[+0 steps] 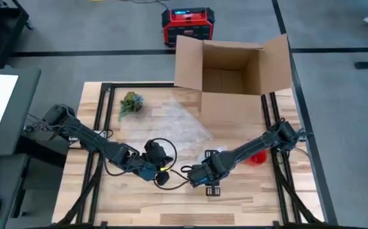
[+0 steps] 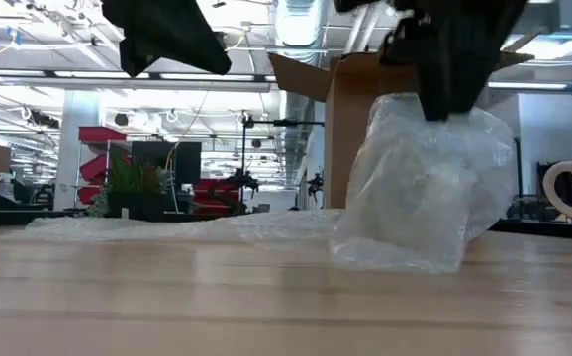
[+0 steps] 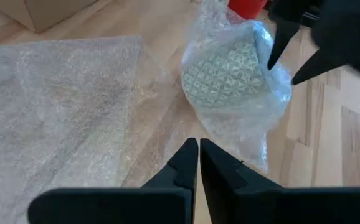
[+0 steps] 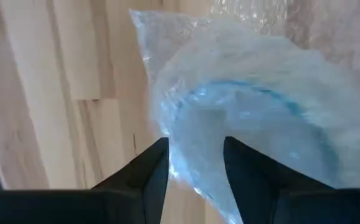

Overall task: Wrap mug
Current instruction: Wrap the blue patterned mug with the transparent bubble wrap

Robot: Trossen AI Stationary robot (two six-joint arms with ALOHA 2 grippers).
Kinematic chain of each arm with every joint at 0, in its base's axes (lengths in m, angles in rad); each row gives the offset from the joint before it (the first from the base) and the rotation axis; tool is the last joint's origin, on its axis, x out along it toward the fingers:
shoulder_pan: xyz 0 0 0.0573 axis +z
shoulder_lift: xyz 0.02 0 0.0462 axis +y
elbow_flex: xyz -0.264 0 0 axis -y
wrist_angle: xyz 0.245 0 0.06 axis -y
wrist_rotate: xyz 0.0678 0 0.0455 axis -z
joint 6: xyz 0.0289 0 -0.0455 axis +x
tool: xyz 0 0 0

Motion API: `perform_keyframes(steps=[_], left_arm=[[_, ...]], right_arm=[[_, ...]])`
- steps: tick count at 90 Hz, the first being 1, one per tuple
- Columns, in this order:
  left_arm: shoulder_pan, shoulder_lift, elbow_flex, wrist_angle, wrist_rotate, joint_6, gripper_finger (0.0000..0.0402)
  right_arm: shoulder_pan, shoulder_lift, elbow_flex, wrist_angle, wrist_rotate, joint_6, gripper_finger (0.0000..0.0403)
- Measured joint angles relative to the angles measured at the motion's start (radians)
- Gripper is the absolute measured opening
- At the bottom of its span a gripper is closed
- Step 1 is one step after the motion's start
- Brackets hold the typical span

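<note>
Above table centre, right claw (image 4: 192, 162) open above bubble-wrapped mug (image 3: 230, 78), left claw (image 3: 198, 158) together.

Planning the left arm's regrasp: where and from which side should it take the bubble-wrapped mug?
A judgement: take the loose bubble wrap tail on the side of the wrapped mug facing the left hand. That side is free, and the film bunches there into a thin flap. The right hand is open above the wrap on the far side, so come in low along the table.
</note>
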Motion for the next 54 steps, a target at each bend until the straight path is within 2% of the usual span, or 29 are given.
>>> perform_keyframes(steps=[14, 31, 54], left_arm=[[0.000, 0.000, 0.000, 0.000, 0.000, 0.000, 0.0000], [0.000, 0.000, 0.000, 0.000, 0.000, 0.000, 0.0000], [0.000, -0.001, 0.001, -0.001, 0.000, 0.000, 0.0000]], right_arm=[[0.014, -0.001, 0.065, -0.051, 0.002, -0.049, 0.0141], [0.062, -0.002, 0.072, -0.055, 0.031, -0.089, 0.0141], [0.196, -0.002, 0.072, -0.077, 0.210, -0.143, 0.0141]])
